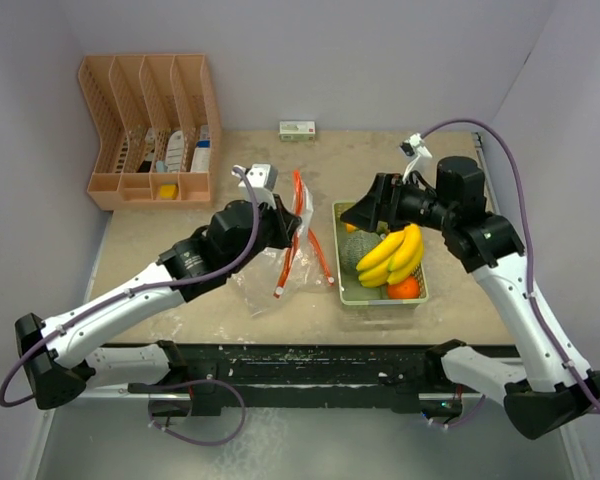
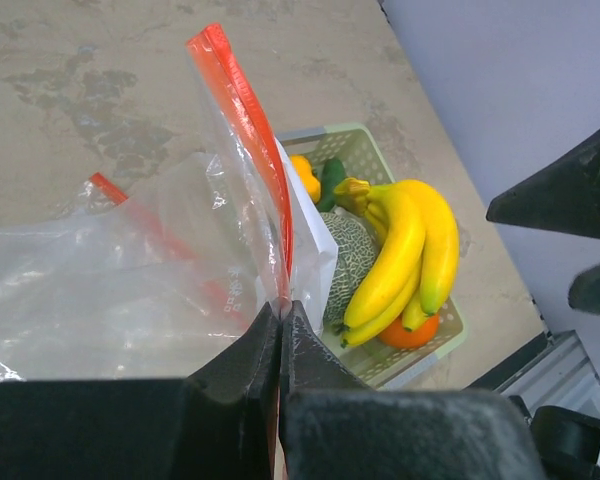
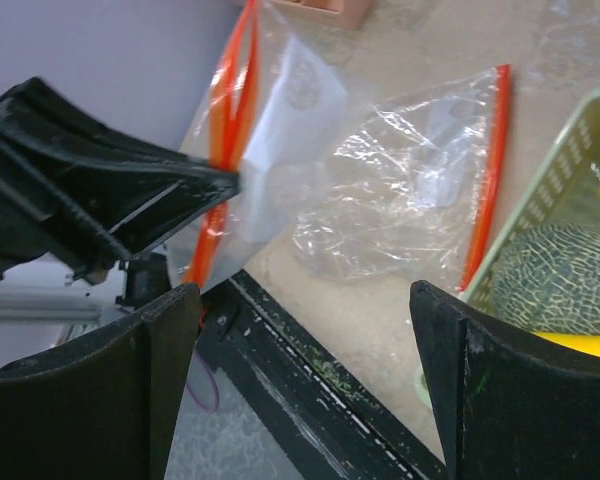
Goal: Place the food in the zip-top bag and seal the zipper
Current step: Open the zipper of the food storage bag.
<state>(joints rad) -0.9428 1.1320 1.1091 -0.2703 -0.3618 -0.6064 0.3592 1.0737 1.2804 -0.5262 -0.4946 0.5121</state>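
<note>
- Five pieces of food sit in the green basket [image 2: 365, 148], just beside the zip-top bag [image 2: 100, 280]: banana bunch [image 2: 405, 255], melon [image 2: 348, 255], bell pepper [image 2: 305, 178], dark green vegetable, orange fruit [image 2: 408, 333].
- Pinched fully together, the left gripper [image 2: 281, 318] holds the bag's mouth up by the zipper [image 2: 242, 110].
- Spread wide and empty, the right gripper [image 3: 305, 292] hovers at the basket's far end.
- Bag film looks thin, floppy and slick; the stiffer zipper strip is the surer hold.
- Bananas are likely rigid and light: grasp across the bunch's middle. The round melon may roll.
</note>
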